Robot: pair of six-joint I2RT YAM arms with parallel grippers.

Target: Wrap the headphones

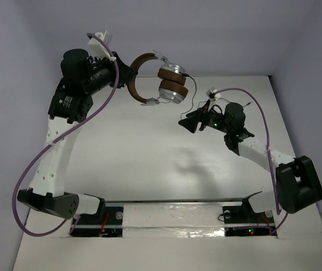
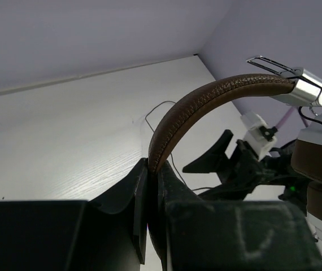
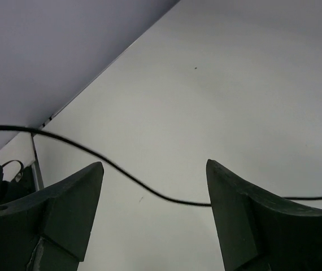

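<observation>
- Above the far half of the flat white table (image 1: 149, 169), the small over-ear headphones with a brown arched headband and silver-grey round earcups (image 1: 169, 82) hang in the air, clear of the surface. The arch runs out from the left arm toward the right, and the two cups sit stacked together at its free end.
- The left gripper (image 2: 149, 172) is pinched tight on the brown headband at the middle of its curve. In the left wrist view the strap rises straight out from between the black jaws.
- The long thin black cord (image 3: 149, 191) leaves the earcups and trails, slack and curving, down toward the right arm, which is much the nearer arm to it.
- The right gripper (image 3: 153, 165) stands with its jaws spread wide and holds nothing.
- In the right wrist view the cord runs crosswise through the gap between the two fingers, just beyond their tips. I cannot tell whether it is already within their reach.
- The coming move probably turns on that crossing. The cord lies across the jaws' gap, so a short advance and a close should catch it for winding round the headphones.
</observation>
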